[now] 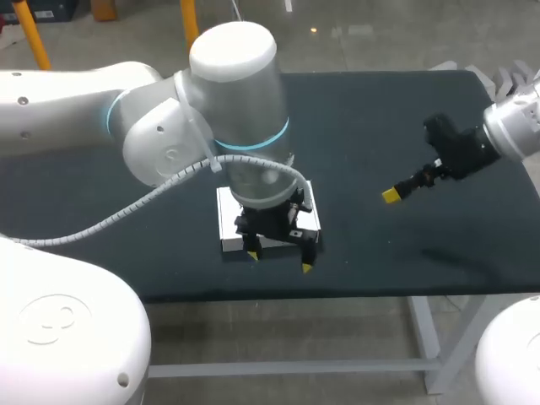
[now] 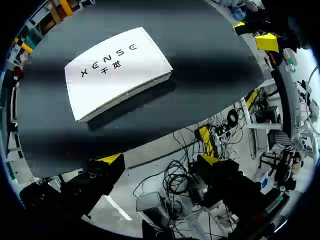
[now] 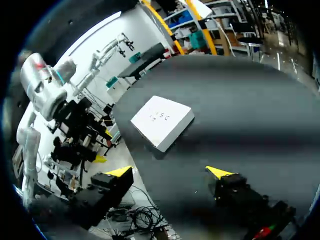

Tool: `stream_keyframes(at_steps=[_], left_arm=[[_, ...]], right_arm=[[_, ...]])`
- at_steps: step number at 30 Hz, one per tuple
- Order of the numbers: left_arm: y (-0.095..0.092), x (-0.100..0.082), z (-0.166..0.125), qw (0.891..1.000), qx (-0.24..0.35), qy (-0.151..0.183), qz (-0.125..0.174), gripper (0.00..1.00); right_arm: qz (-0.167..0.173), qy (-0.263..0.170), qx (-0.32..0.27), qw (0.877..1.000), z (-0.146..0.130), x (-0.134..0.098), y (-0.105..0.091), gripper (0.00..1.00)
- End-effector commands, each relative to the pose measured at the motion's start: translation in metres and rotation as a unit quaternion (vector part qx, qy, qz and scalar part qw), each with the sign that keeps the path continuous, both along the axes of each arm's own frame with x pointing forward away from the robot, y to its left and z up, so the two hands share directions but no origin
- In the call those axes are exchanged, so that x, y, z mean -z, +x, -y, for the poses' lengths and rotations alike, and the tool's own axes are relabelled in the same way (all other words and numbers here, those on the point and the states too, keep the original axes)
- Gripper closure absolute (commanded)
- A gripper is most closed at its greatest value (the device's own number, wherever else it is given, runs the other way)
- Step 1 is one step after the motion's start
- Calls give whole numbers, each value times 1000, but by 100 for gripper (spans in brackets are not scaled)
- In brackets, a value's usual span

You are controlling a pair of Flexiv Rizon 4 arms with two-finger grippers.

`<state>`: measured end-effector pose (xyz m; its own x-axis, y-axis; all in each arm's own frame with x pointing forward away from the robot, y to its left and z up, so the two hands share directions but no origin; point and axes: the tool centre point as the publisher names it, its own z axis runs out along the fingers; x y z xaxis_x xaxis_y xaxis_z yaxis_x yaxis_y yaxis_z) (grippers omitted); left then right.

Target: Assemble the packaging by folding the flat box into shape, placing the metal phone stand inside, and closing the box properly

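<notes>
Black tabletop [image 1: 363, 110] is filling the scene, and nearest its front edge the left gripper [image 1: 278, 261] is hanging with its two yellow tips spread wide, gripping nothing. In the left wrist view the same gripper [image 2: 160, 160] is showing both tips apart, close to the table's near edge. The white box [image 2: 117, 70] is lying just ahead of them rather than between them.

From overhead, the box [image 1: 227, 224] is sitting flat on the table, partly hidden under the left wrist. Its long axis seems to be running side to side, roughly along the line joining the two tips. It is looking closed and shallow; no metal phone stand is showing anywhere, and whether one is inside cannot be told.

Farther off, the right gripper [image 1: 392, 196] is hovering well apart from the box. Its own view is showing that gripper [image 3: 170, 172] with fingers parted and empty, the box [image 3: 162, 120] lying well ahead. The left arm is clearly the nearer one.
</notes>
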<state>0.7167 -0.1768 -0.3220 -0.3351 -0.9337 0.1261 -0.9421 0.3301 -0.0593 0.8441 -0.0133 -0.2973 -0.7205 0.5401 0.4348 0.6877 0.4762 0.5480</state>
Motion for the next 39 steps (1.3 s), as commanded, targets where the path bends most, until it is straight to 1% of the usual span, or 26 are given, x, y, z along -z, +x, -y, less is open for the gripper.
stream_keyframes(at_steps=[1,3,14,15,16,17,18,19,20,22,25,26,31,35,39], left_arm=[[-3,8,8,998,-38,52,-9,0],[-4,12,6,994,-63,82,-27,0],[-4,12,6,994,-63,82,-27,0],[-4,12,6,994,-63,82,-27,0],[-4,15,7,994,-75,79,-27,0],[-5,17,7,993,-84,80,-21,0],[-6,20,7,992,-101,76,-16,0],[-7,22,7,991,-112,73,-13,0],[-9,24,7,990,-120,73,-5,0],[-12,28,7,990,-127,63,1,0],[-15,39,10,987,-143,64,24,0],[-15,42,10,986,-152,68,33,0],[-11,50,13,983,-159,66,65,0],[1,53,12,982,-163,65,70,0],[12,55,8,981,-167,62,72,0]], right_arm=[[103,18,7,995,13,6,-7,0],[103,18,7,995,13,6,-7,0],[103,18,7,995,13,6,-7,0],[116,45,-21,992,14,11,-5,0],[130,49,-28,990,16,13,-3,0],[149,34,-13,988,17,15,-2,0],[166,26,-15,986,19,15,-1,0],[181,26,-19,983,21,15,0,0],[204,26,-28,978,24,15,1,0],[244,41,-54,967,30,16,2,0],[279,55,-72,956,39,18,5,0],[286,53,-69,954,42,19,6,0],[317,50,-72,944,47,19,8,0],[337,38,-75,938,45,15,10,0],[339,31,-68,938,38,10,16,0]])
